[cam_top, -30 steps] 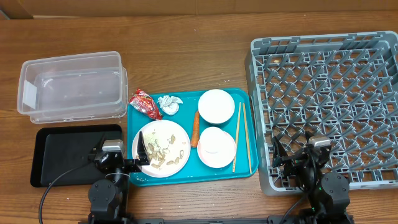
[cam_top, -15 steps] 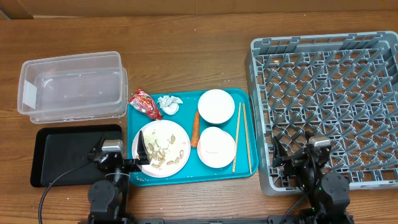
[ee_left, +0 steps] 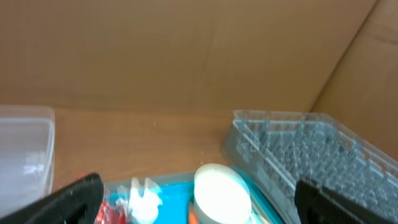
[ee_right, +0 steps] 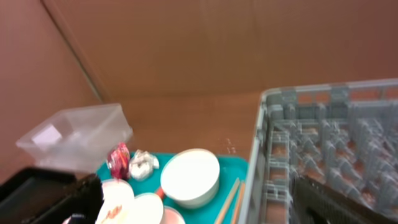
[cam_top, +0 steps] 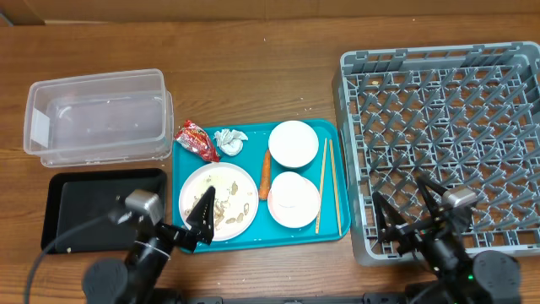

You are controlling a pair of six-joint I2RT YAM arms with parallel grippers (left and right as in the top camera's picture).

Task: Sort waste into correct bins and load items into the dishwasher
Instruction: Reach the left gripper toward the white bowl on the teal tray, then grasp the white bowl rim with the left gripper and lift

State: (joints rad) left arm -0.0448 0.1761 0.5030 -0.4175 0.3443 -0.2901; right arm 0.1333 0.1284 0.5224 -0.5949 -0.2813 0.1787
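On the wooden desk (cam_top: 253, 76), a teal tray (cam_top: 333, 135) is lying in the middle. It is carrying the white plate (cam_top: 196, 181) with beige food scraps (cam_top: 224, 207), the orange carrot (cam_top: 265, 175), two white bowls, one farther (cam_top: 293, 143) and one nearer (cam_top: 294, 200), and the chopsticks (cam_top: 322, 186) beside them. The white tissue (cam_top: 229, 141) is sitting at the far left corner of the tray, and the red wrapper (cam_top: 196, 139) is overlapping the tray's edge there. Inside the nearer bowl a paler patch is showing, but it is too small to tell what it is.

The clear tub (cam_top: 97, 118) is standing at the far left and the black tray (cam_top: 84, 207) in front of it. The grey dish rack (cam_top: 439, 127) is filling the right side, with its far right part cut off.

The left pincer (cam_top: 196, 221) is hovering over the near left edge of the plate with its fingers wide apart and holding nothing. It is hiding that edge, and the arm is covering a corner of the black tray. The right pincer (cam_top: 407, 211) is also standing wide apart and empty over the near left part of the rack.

Both wrist views are blurred. The left one is cutting off the tissue, wrapper and bowl at its bottom border.
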